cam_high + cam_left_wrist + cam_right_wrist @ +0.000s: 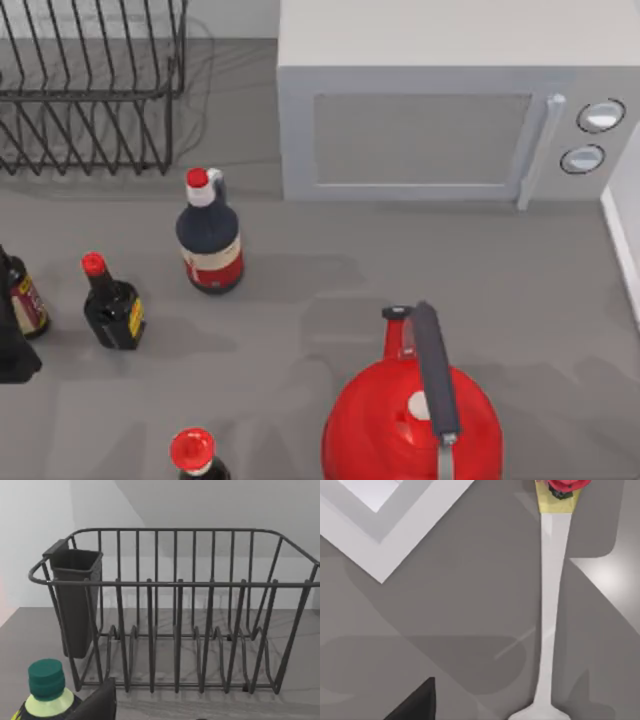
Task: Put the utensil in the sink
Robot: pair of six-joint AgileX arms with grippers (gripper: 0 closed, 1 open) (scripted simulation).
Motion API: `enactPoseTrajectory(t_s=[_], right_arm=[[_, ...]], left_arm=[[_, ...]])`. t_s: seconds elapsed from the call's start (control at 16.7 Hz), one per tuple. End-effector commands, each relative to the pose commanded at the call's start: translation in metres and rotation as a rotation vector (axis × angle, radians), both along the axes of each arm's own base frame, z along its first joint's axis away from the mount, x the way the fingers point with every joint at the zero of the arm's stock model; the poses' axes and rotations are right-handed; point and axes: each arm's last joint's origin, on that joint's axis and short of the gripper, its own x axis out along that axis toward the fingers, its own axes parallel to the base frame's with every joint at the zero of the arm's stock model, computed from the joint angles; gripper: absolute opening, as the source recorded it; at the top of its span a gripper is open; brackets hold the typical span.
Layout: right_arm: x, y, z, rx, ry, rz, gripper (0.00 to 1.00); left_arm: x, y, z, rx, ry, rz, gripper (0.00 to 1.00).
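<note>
On the grey surface (520,300) seen from above, a wire dish rack (95,90) stands at the far left corner and a pale microwave (440,110) fills the far right, its door handle (538,150) upright beside two round dials (592,135). Between them, a little nearer, stands a dark sauce bottle with a red cap (208,235) and a red-and-white label. Left of it is a smaller dark bottle (112,303) with a red cap and yellow label, and another dark bottle (22,298) sits at the left edge, partly hidden by a black shape I cannot identify. At the near edge a red cap (192,450) of one more bottle shows, and to its right a red kettle (410,420) with a dark grey handle stands upright. A white rim (622,240) runs along the right edge. The left wrist view looks straight at the dish rack, with its dark utensil cup (75,600) hung on one end, and a green-capped bottle (46,682) close in front; a black finger (97,702) of the left gripper juts into the corner, but whether that gripper is spread or closed I cannot tell. The right wrist view looks down on the utensil (551,600), a long white handle lying flat on the surface, well outside the white-edged sink (395,535), with a yellow and red object (562,492) at one end. One black finger (415,702) of the right gripper shows beside it, apart from the handle; its state I cannot tell.
</note>
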Motion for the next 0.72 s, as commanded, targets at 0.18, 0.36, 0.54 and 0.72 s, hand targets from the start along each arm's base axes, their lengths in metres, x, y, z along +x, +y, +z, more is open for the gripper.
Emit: enactPoseTrajectory(t_s=[0.18,0.36,0.54,0.72], right_arm=[[0.003,-0.001,-0.023,0.000,0.002,-0.003,1.00],[0.006,-0.001,-0.057,-0.001,-0.007,-0.003,1.00],[0.003,-0.001,-0.086,-0.001,-0.005,-0.003,1.00],[0.000,-0.001,-0.096,0.000,0.000,-0.004,1.00]], left_arm=[[0.000,0.000,0.000,0.000,0.000,0.000,1.00],[0.000,0.000,0.000,0.000,0.000,0.000,1.00],[0.000,0.000,0.000,0.000,0.000,0.000,1.00],[0.000,0.000,0.000,0.000,0.000,0.000,1.00]])
